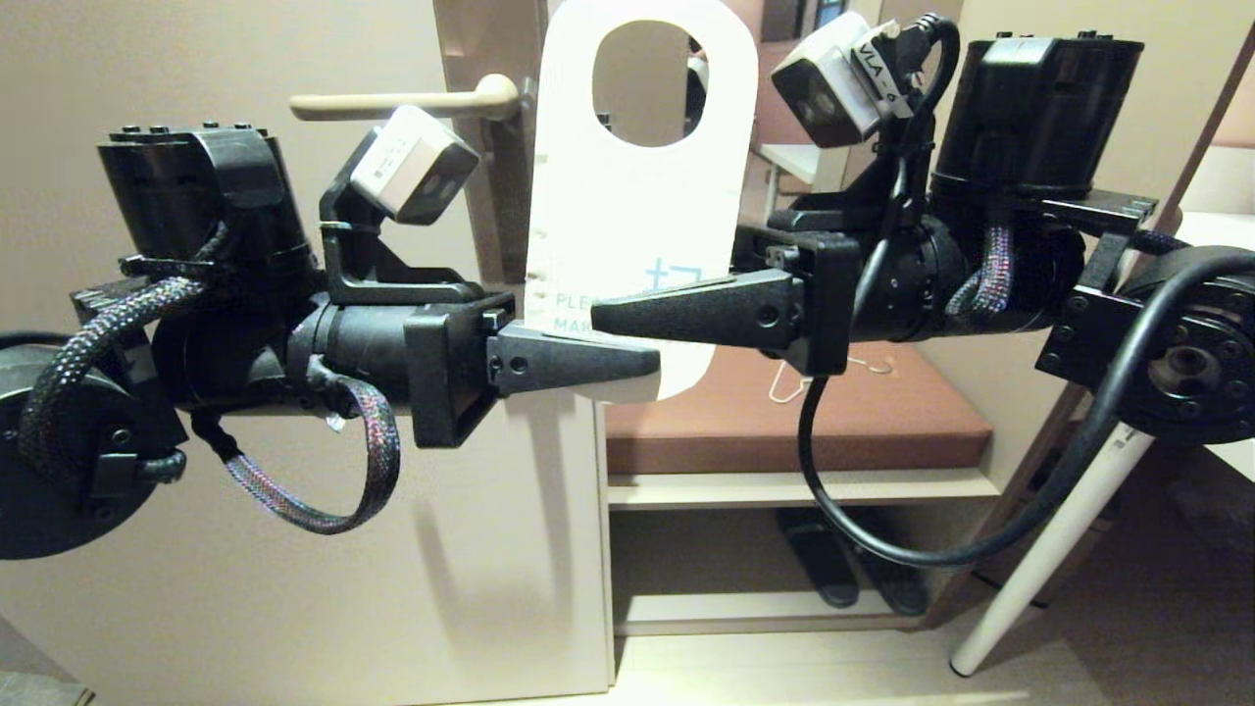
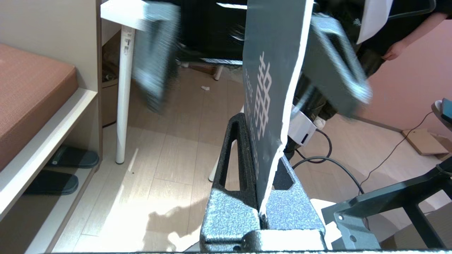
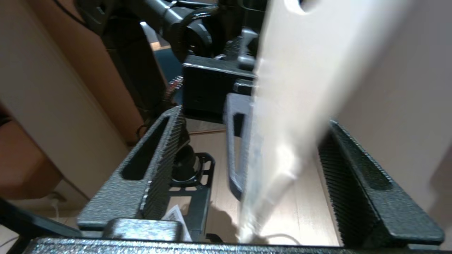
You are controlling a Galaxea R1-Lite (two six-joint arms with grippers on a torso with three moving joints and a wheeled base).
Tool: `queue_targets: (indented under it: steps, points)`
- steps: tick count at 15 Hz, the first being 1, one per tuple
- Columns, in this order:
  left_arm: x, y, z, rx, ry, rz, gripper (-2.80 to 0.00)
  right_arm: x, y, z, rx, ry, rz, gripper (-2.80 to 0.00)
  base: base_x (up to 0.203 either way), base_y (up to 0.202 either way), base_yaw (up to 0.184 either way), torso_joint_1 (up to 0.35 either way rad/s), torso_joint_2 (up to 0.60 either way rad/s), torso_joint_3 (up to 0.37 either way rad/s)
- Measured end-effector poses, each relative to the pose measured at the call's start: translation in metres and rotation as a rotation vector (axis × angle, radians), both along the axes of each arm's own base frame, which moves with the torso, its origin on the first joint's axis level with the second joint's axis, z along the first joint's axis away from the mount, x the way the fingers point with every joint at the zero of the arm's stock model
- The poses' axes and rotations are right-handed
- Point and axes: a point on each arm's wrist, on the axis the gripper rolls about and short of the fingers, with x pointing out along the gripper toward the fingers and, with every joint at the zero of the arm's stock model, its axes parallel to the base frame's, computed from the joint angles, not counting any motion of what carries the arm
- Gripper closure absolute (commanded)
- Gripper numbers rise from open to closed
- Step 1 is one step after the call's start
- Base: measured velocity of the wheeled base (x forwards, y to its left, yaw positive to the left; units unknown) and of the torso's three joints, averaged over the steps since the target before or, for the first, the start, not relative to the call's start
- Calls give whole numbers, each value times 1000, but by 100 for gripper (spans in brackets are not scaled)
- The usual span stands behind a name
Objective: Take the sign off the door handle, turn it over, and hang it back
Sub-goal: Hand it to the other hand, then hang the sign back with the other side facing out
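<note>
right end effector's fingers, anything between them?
Yes: the sign stands edge-on between the right end effector's spread fingers, touching neither, per the right wrist view. The left end effector clamps its lower corner.

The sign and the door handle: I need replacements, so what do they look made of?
The sign looks like thin matte card or stiff plastic sheet: flat, a thin white edge, one face white, the other dark. The door handle looks like smooth cream-coated metal or plastic, with a soft sheen along the lever; which one cannot be told.

arms: black, braided cables | wrist cameras: white | fingers (image 1: pixel 588 361): textured black
</note>
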Motion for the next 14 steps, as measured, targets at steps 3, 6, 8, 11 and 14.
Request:
queue_targets:
  steps: [3, 6, 8, 11, 14]
  points:
    - [-1, 2, 2, -3, -4, 2, 0, 7, -15, 2, 3, -3, -49, -280, 0, 0, 0, 0, 0, 0]
    - [-3, 3, 3, -5, -6, 3, 0, 8, -30, 5, 5, -6, -87, -280, 0, 0, 0, 0, 0, 0]
    - [-5, 5, 3, -5, -7, 6, 0, 4, -38, 9, 11, -14, -102, -280, 0, 0, 0, 0, 0, 0]
    - [-8, 10, 1, 0, 1, 18, 0, -4, -53, 17, 23, -32, -130, -280, 0, 0, 0, 0, 0, 0]
    - [-14, 17, -1, 2, 5, 31, 0, -15, -72, 25, 33, -50, -170, -280, 0, 0, 0, 0, 0, 0]
